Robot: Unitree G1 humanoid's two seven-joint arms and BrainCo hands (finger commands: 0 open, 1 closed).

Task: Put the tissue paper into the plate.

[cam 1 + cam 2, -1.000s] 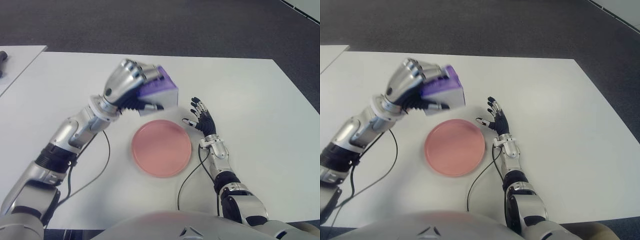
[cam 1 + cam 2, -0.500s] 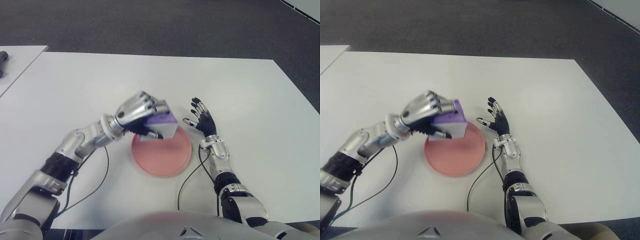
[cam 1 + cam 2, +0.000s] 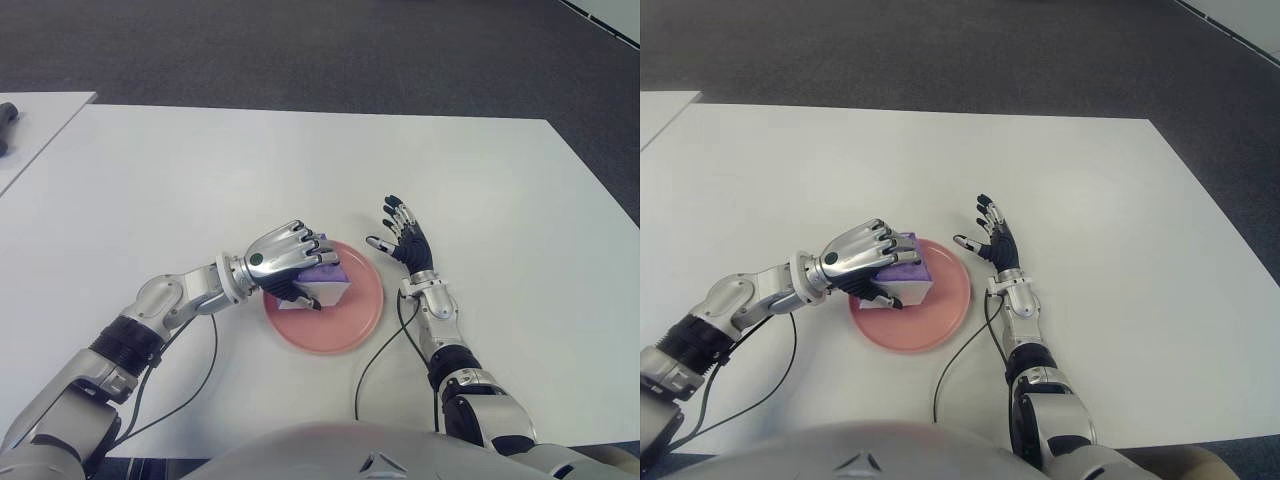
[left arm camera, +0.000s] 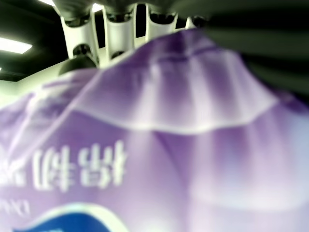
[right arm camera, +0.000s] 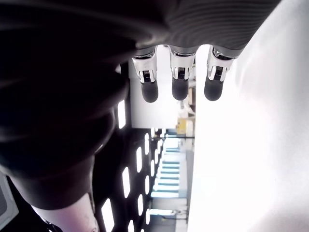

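Now: purple tissue paper pack point(image 3: 326, 281) down on the pink plate point(image 3: 355, 315), left hand point(image 3: 285, 263) fingers wrapped over it. Right hand point(image 3: 405, 240) beside plate, fingers spread, empty, on white counter point(image 3: 500, 200).

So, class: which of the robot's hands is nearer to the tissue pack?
Left. The left hand grips the tissue pack over the pink plate; the right hand shows open beside the plate's right edge, apart from the pack.
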